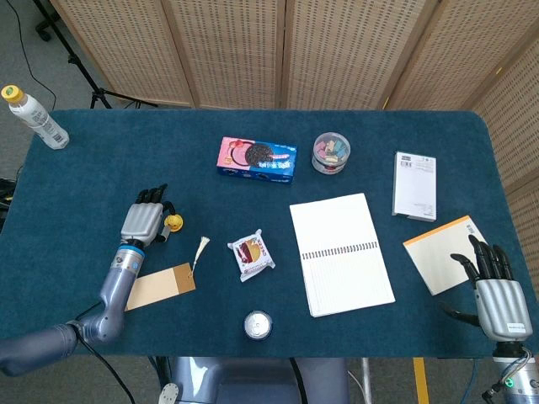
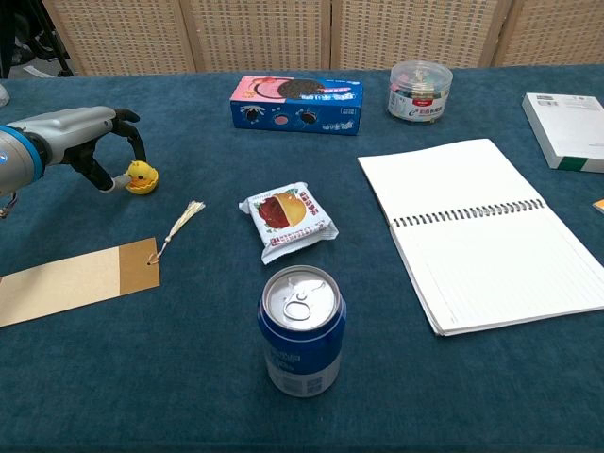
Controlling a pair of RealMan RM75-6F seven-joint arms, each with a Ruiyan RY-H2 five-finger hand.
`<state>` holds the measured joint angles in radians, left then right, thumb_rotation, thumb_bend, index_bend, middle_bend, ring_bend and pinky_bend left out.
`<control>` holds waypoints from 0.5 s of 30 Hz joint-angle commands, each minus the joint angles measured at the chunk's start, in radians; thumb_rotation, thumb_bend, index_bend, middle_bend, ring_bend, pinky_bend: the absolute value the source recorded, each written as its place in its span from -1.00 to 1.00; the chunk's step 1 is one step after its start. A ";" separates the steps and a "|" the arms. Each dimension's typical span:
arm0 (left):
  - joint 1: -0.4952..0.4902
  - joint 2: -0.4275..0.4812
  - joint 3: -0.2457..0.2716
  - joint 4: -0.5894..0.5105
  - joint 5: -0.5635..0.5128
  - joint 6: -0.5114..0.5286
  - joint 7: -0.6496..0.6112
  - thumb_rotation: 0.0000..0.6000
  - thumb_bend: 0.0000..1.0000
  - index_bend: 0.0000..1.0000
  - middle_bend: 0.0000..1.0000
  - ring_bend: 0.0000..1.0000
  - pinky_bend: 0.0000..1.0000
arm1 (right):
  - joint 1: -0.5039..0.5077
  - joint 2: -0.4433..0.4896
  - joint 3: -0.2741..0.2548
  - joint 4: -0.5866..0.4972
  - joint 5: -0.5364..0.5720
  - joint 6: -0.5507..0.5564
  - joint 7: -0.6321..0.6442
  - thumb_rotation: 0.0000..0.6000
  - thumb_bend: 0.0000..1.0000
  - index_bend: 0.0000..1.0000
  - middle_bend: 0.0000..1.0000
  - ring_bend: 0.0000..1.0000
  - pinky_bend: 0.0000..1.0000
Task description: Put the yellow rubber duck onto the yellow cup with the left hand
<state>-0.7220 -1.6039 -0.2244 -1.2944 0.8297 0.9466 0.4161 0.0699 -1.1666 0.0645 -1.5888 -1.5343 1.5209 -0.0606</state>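
Observation:
The yellow rubber duck [image 2: 142, 173] sits in the mouth of the small yellow cup [image 2: 144, 187] at the table's left side. My left hand [image 2: 90, 146] is just left of it, thumb and a curled finger still closed around the duck. From the head view the duck [image 1: 173, 222] shows as a yellow spot right beside the left hand [image 1: 145, 223]. My right hand [image 1: 497, 295] hangs at the table's near right corner, fingers spread and holding nothing.
A brown tag with a tassel [image 2: 75, 280] lies in front of the cup. A snack packet [image 2: 286, 220], a blue can [image 2: 302, 330], a cookie box [image 2: 295, 104], a plastic jar [image 2: 419, 91] and an open notebook [image 2: 481, 231] fill the middle and right. A bottle [image 1: 34, 118] stands far left.

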 commanded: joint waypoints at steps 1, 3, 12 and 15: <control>0.003 0.010 -0.001 -0.013 0.007 0.012 -0.003 1.00 -0.28 -0.39 -1.00 -1.00 -1.00 | -0.001 -0.001 0.001 0.001 -0.001 0.003 0.000 1.00 -1.00 -0.57 -1.00 -1.00 -1.00; 0.005 0.023 -0.003 -0.030 0.011 0.021 0.001 1.00 -0.33 -0.48 -1.00 -1.00 -1.00 | -0.001 -0.003 0.001 0.001 -0.003 0.006 0.000 1.00 -1.00 -0.57 -1.00 -1.00 -1.00; 0.023 0.088 -0.024 -0.114 0.027 0.072 -0.018 1.00 -0.52 -0.73 -1.00 -1.00 -1.00 | -0.001 -0.005 0.000 0.003 -0.004 0.005 -0.005 1.00 -1.00 -0.57 -1.00 -1.00 -1.00; 0.057 0.137 -0.022 -0.172 0.071 0.115 -0.058 1.00 -0.51 -0.74 -1.00 -1.00 -1.00 | -0.001 -0.005 -0.001 0.003 -0.005 0.003 -0.006 1.00 -1.00 -0.57 -1.00 -1.00 -1.00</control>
<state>-0.6864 -1.4950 -0.2452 -1.4351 0.8740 1.0367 0.3827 0.0694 -1.1718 0.0636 -1.5861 -1.5392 1.5241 -0.0668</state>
